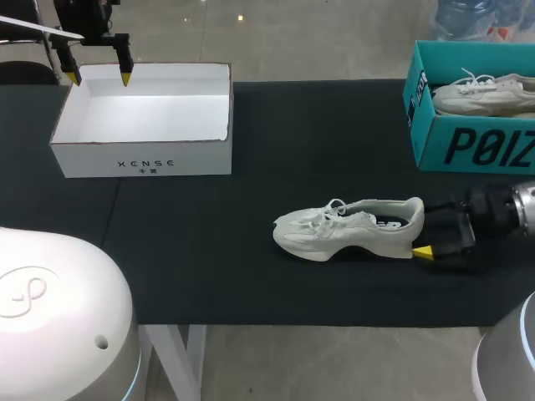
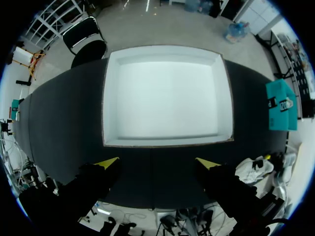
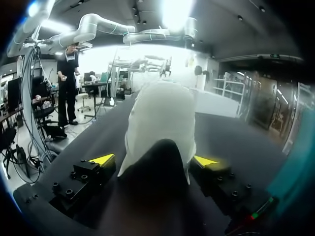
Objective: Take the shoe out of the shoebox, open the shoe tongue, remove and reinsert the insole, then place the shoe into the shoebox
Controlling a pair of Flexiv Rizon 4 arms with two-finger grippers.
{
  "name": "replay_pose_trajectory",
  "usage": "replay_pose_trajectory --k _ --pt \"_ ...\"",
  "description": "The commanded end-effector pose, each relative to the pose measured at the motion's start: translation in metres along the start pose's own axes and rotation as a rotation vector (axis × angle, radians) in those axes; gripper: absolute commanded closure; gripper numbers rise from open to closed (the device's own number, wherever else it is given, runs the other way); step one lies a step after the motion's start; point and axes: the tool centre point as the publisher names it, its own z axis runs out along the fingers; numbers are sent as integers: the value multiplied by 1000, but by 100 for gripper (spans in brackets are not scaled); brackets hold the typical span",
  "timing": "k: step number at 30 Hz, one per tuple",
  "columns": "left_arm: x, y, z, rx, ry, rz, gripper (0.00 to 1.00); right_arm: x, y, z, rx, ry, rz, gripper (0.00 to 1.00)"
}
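A white sneaker (image 1: 351, 230) stands upright on the black mat, toe toward the white shoebox (image 1: 142, 159), heel toward my right arm. My right gripper (image 1: 426, 227) is open and straddles the heel. In the right wrist view the sneaker's heel (image 3: 160, 123) sits between the yellow fingertips (image 3: 101, 160), with a small gap on each side. The white shoebox (image 2: 167, 93) stands open and empty at the back left. Open and holding nothing, my left gripper (image 1: 100, 79) hangs above the box's far left part. In the left wrist view that gripper (image 2: 157, 162) looks straight down into the box.
A teal shoebox (image 1: 468, 125) at the back right holds another white sneaker (image 1: 485, 93). The black mat (image 1: 251, 276) covers the table between the two boxes. The table's front edge runs well below the shoe.
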Motion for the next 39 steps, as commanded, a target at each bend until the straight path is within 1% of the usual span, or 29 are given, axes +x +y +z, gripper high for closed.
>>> replay_pose_trajectory --k 1,14,23,24,26,28,39 --pt "0 0 0 0 0 0 0 -1 -4 6 -3 1 5 0" --pt "0 0 0 0 0 0 0 -2 -7 15 -9 18 29 0" --pt "0 0 0 0 0 0 0 -2 -9 18 -10 17 40 0" --pt "0 0 0 0 0 0 0 -1 -9 18 -10 16 40 15" --pt "0 0 0 0 0 0 0 -1 -9 18 -3 15 38 100" --pt "0 0 0 0 0 0 0 1 -9 19 1 30 39 100" --pt "0 0 0 0 0 0 0 1 -9 19 1 30 39 100"
